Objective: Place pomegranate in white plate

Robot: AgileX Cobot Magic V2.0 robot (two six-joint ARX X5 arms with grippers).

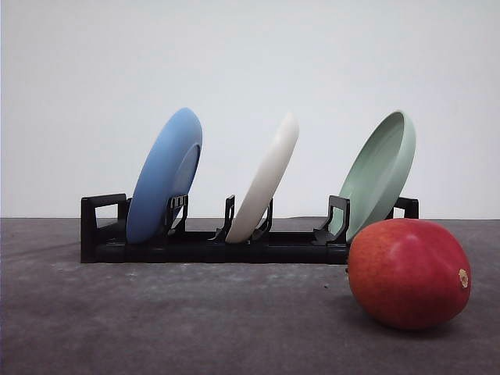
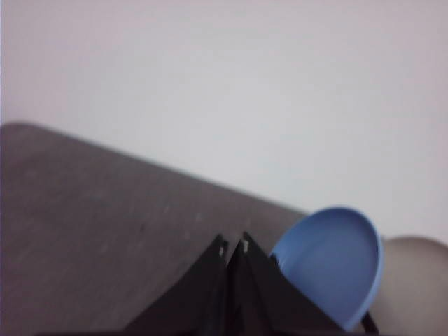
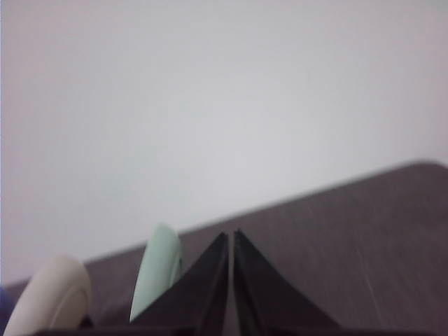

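Red pomegranate (image 1: 408, 273) rests on the grey surface (image 1: 195, 328), right of the rack (image 1: 211, 242) holding the white plate (image 1: 266, 181) upright; I see both sets of fingers closed, empty; it could roll away when grasped.

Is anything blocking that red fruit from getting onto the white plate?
Nothing lies between them, but the white plate stands tilted on edge in the black rack, between the blue plate and green plate. The pomegranate sits on the table in front of the rack's right end.
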